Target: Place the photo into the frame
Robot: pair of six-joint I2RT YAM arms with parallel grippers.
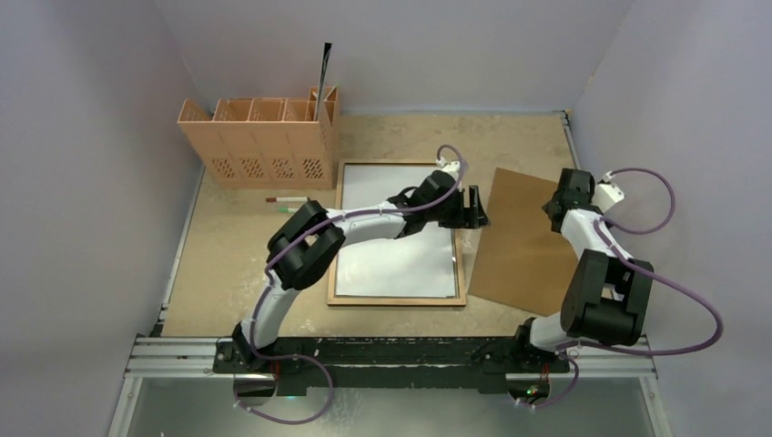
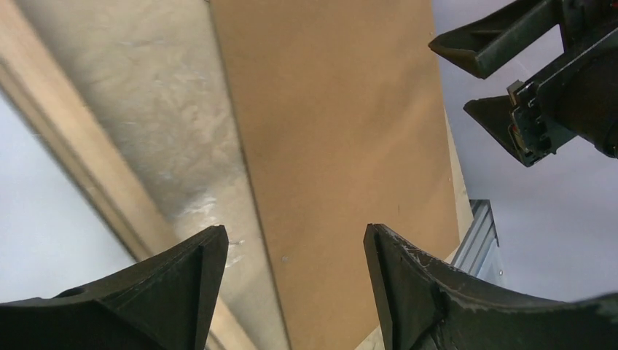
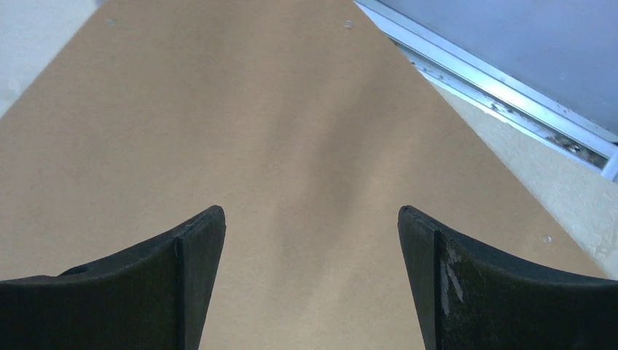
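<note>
**Both jaws wide apart, nothing held**

Frame (image 1: 398, 300) lies flat at mid-bench, wood-coloured back up. A white sheet (image 1: 391, 269) fills it; cannot tell if this is the photo face down. Brown backing board (image 1: 519, 255) lies flat just beside the frame's right edge. Left gripper (image 2: 294, 237) hangs over that edge, jaws wide, empty. Right gripper (image 3: 311, 219) hangs over the board, jaws wide, empty. Two markers and wooden organizer (image 1: 255, 146) sit toward the far-left corner.

The tan surface (image 1: 228, 264) carries a frame (image 1: 401, 299) lying flat in the middle, a brown board (image 1: 519, 246) just right of it, a wooden rack (image 1: 259, 146) at the back left, and two pens (image 1: 287, 198) before the rack.
</note>
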